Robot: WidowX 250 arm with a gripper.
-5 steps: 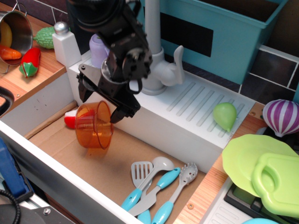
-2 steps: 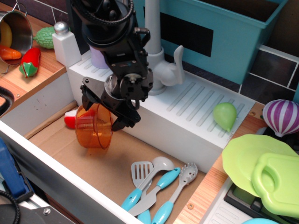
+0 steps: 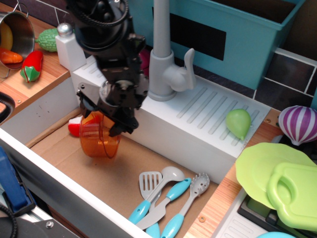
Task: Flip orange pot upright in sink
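The orange pot (image 3: 100, 141) lies tilted on the brown floor of the white sink (image 3: 188, 136), at its left end, with its mouth turned up and to the left. My black gripper (image 3: 100, 118) hangs right over the pot. Its jaws are spread, one fingertip (image 3: 117, 128) at the pot's right rim and the other (image 3: 82, 102) at the upper left. The arm hides the top of the pot, so I cannot see whether the fingers touch it.
A red and white toy (image 3: 74, 129) lies just behind the pot. Blue-handled utensils (image 3: 166, 198) lie at the sink's front right. The grey faucet (image 3: 162, 64) stands close to the arm's right. A green fruit (image 3: 238, 123) sits on the drainboard. A steel pot (image 3: 17, 32) and a white bottle (image 3: 69, 47) stand at the left.
My gripper has moved down and to the left, closer over the pot. The pot has stayed in nearly the same place, sinking only slightly.
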